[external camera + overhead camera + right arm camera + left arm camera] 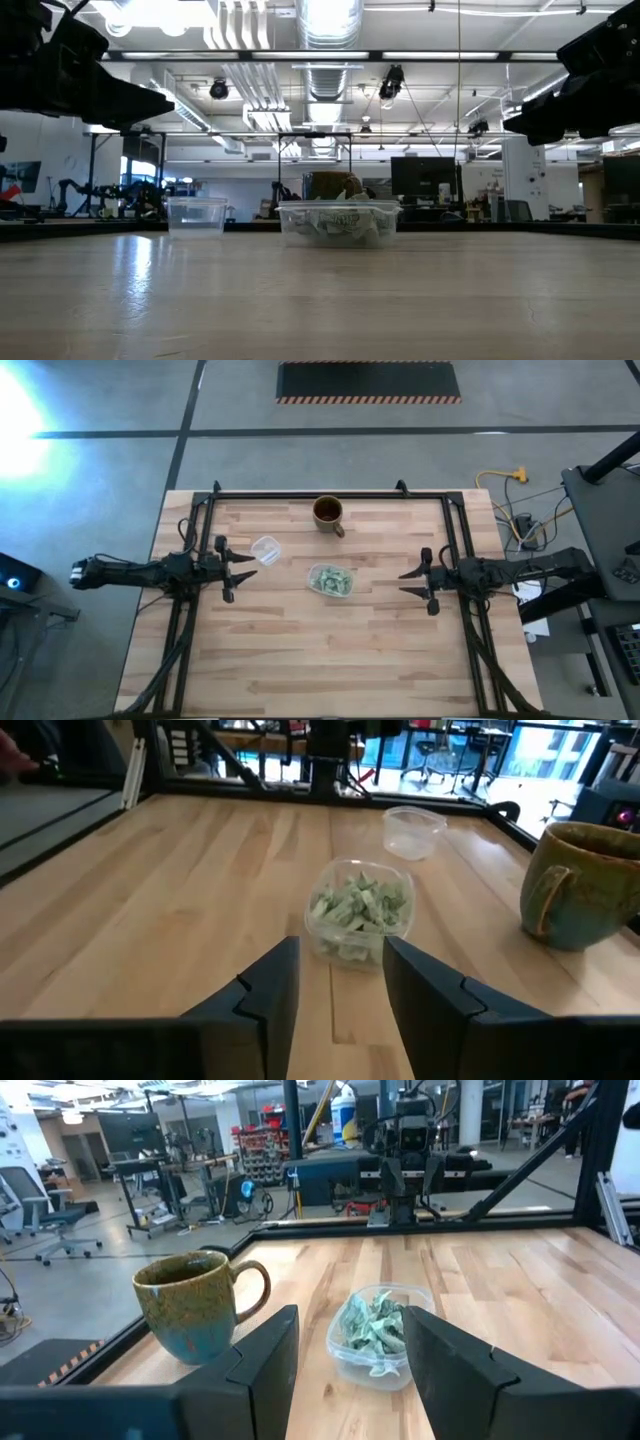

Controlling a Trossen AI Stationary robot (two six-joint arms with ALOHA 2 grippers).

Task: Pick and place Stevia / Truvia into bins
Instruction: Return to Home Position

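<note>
Sachets [330, 581] in 1 tub [311, 582] — 1 mug [328, 513], 1 cup [265, 549] nr.

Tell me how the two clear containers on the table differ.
The tub is piled with green-and-white sachets; the round cup is empty. The tub is larger than the cup. The tub sits mid-table; the cup lies nearer the left gripper. Both are clear plastic, upright.

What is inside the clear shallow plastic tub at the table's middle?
A heap of pale green-and-white paper sachets fills the clear shallow plastic tub. The lower sachets and the tub's floor are covered.
</note>
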